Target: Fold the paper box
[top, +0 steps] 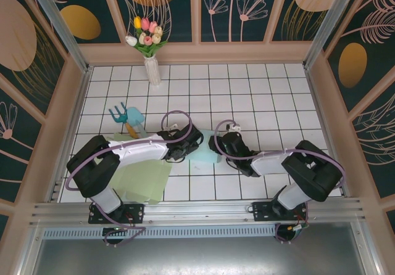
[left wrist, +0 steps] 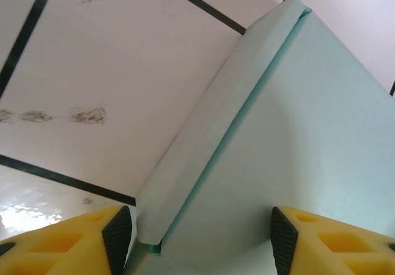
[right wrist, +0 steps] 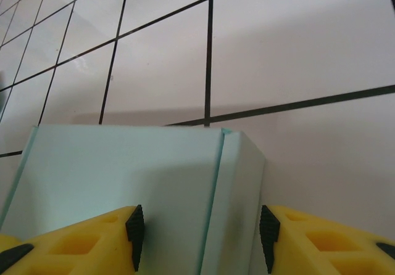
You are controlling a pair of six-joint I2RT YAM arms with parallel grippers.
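The paper box (top: 203,156) is a pale mint flat shape lying on the white tiles between my two grippers. My left gripper (top: 185,144) reaches it from the left, my right gripper (top: 220,145) from the right. In the left wrist view the box (left wrist: 296,133) shows a folded side wall running diagonally, and the left gripper (left wrist: 199,238) straddles its near corner with the jaws apart. In the right wrist view the right gripper (right wrist: 199,235) stands open over the box (right wrist: 123,170). Its right pad sits by the narrow side wall and its left pad sits over the wide panel.
A pale green sheet (top: 145,179) lies under the left arm near the front edge. A blue and orange toy (top: 128,119) sits at the left, and a white vase of tulips (top: 151,65) stands at the back. Patterned walls enclose the tiled floor.
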